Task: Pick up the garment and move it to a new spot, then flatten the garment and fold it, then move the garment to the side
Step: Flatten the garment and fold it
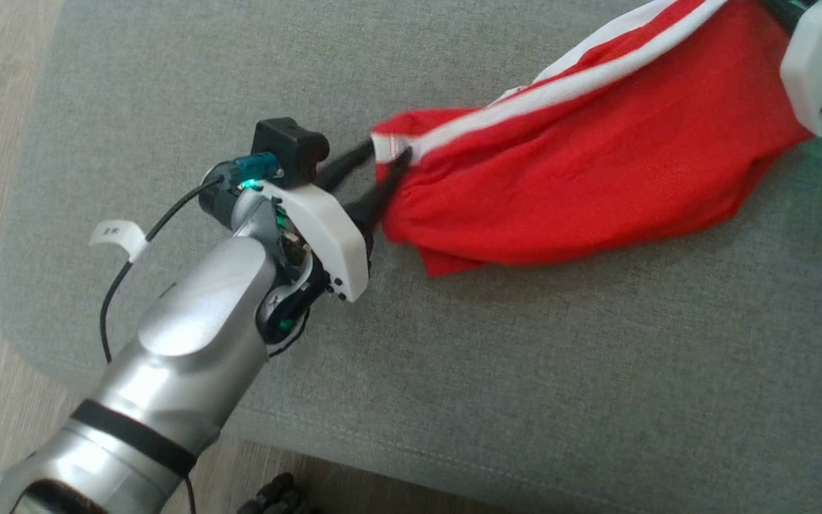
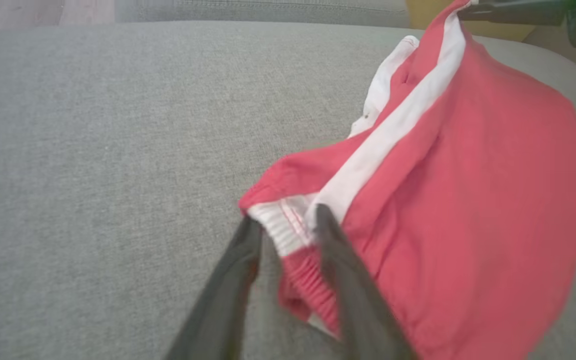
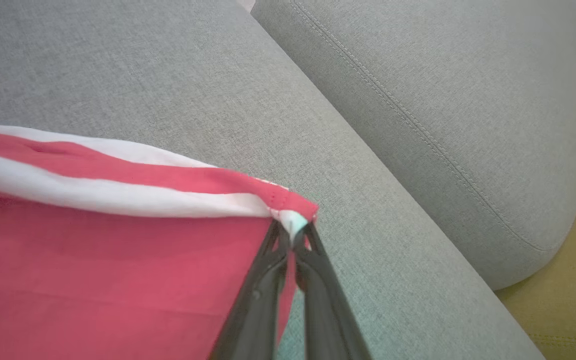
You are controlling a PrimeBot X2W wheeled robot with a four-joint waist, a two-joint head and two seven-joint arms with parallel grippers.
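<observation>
Stretching across the grey sofa seat (image 1: 525, 357), the red shorts (image 1: 596, 164) run from the left gripper (image 1: 388, 151) at their waistband (image 2: 280, 230) end to the right gripper (image 3: 293, 230) at the far corner. The right gripper is clamped tight on that corner, pinching the white-edged tip between its fingers. The left gripper's fingers stand apart, with the ribbed waistband lying loosely between them rather than pinched.

That is the weak point, I'd say. If the right arm pulls or lifts now, the waistband could slide out from between the parted fingers, and the shorts would swing from one corner and bunch up instead of lying flat. If the left fingers draw back carelessly, one could snag the elastic and drag the cloth askew. The belly of the cloth sags low over the seat; whether it touches I cannot tell.
</observation>
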